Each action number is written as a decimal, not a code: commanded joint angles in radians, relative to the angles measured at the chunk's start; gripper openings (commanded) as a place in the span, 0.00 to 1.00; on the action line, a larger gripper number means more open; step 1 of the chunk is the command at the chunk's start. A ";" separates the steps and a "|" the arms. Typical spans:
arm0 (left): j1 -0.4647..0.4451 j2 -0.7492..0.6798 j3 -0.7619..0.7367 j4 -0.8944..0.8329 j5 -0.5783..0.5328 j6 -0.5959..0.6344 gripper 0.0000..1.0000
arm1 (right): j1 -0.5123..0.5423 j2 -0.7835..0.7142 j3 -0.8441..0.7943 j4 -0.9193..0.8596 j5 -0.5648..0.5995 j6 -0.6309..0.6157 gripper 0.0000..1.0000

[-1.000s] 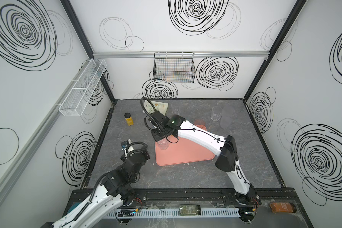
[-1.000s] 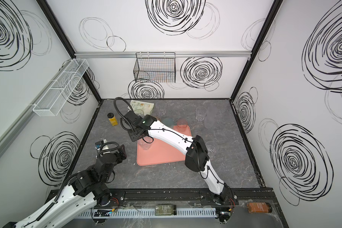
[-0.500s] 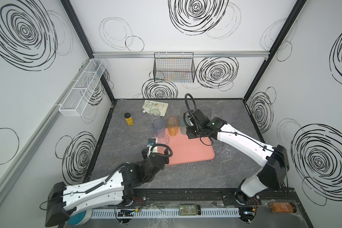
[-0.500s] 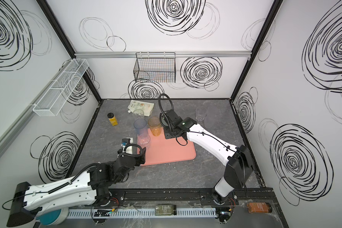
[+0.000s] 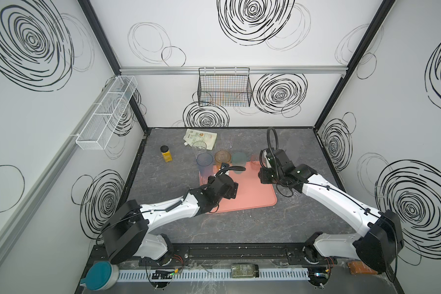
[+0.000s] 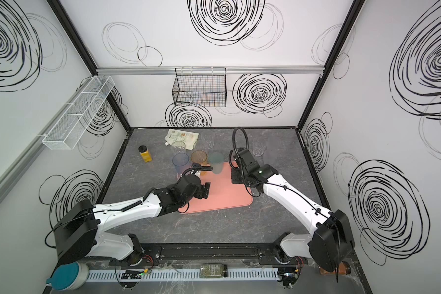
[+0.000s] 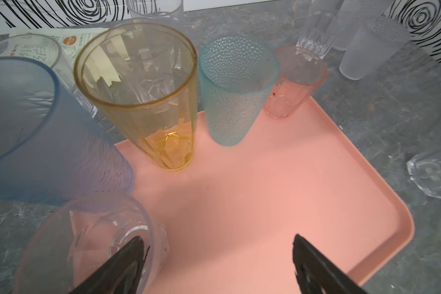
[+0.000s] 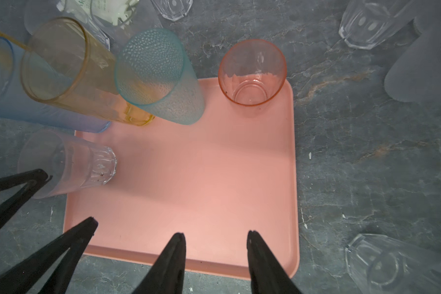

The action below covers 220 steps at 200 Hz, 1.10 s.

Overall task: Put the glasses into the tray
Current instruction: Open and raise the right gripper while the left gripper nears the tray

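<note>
Placement is part done: several glasses [image 8: 153, 76] are stood in the tray [image 8: 201, 178], others left on the table [image 8: 367, 152]. Left gripper [image 7: 218, 243] and right gripper [image 8: 214, 238] are held spread, empty; another glass must be fetched.

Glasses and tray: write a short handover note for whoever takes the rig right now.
Left gripper: open, empty, over the tray, one finger beside the ribbed clear glass.
Right gripper: open, empty, over the tray's edge.
Done: amber glass, teal glass, pink glass and the ribbed clear glass stand on the tray. The blue glass is at its corner; whether its base is on, unclear.
To do: glasses on the table, among them a faceted glass, a frosted glass, a second faceted glass, plus more by the pouch.
</note>
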 commanded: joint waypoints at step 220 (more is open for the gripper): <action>0.128 -0.128 -0.096 -0.083 -0.085 0.099 0.70 | 0.027 0.088 -0.011 0.042 -0.034 0.034 0.44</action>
